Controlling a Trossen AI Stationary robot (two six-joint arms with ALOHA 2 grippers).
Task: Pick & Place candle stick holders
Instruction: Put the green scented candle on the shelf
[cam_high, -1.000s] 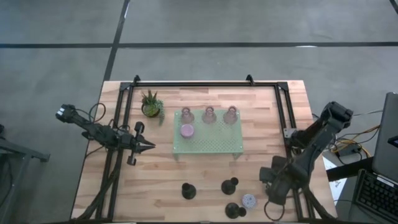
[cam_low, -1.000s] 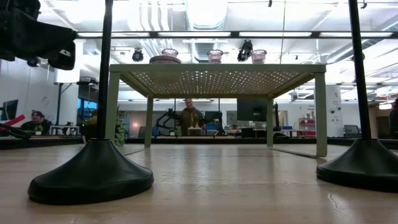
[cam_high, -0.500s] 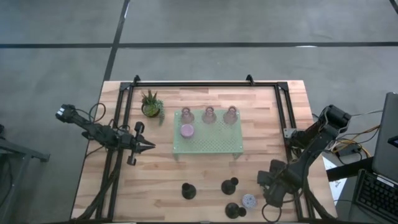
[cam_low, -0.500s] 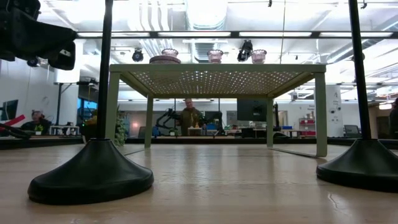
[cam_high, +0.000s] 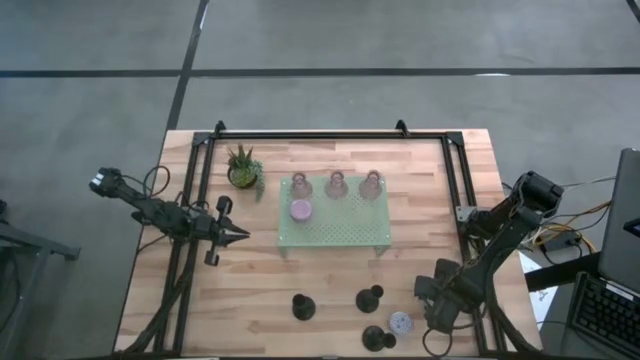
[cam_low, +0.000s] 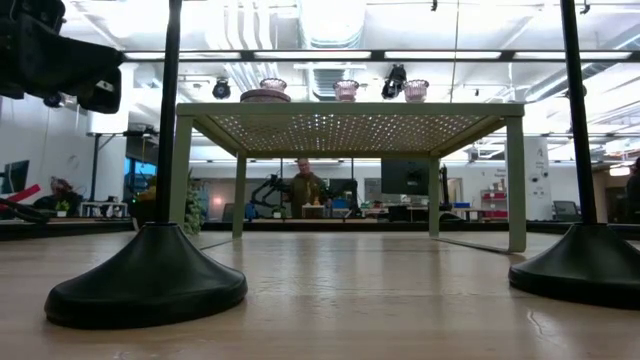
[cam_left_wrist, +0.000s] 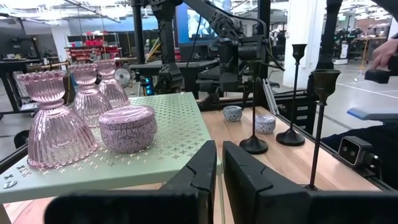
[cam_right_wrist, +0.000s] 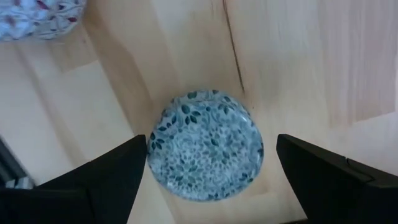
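A blue-flowered round candle stick holder (cam_right_wrist: 205, 146) sits on the wood at the table's near right. My right gripper (cam_right_wrist: 211, 149) points down over it, open, with one finger on either side and touching nothing. A paler holder (cam_high: 400, 322) lies beside it. Three black knobbed holders (cam_high: 303, 306) (cam_high: 370, 297) (cam_high: 378, 338) stand along the near edge. On the pale green tray (cam_high: 345, 232) stand three pink glass holders (cam_high: 336, 185) and a lilac one (cam_high: 300, 210). My left gripper (cam_high: 243, 234) waits left of the tray, shut and level.
A small green potted plant (cam_high: 243, 168) stands at the tray's far left corner. A black frame (cam_high: 320, 135) runs round the table. Bare wood lies between the tray and the black holders. A laptop (cam_high: 625, 250) sits off the right edge.
My right gripper has gone down a little toward the blue-flowered holder at the table's near right. Nothing else has moved.
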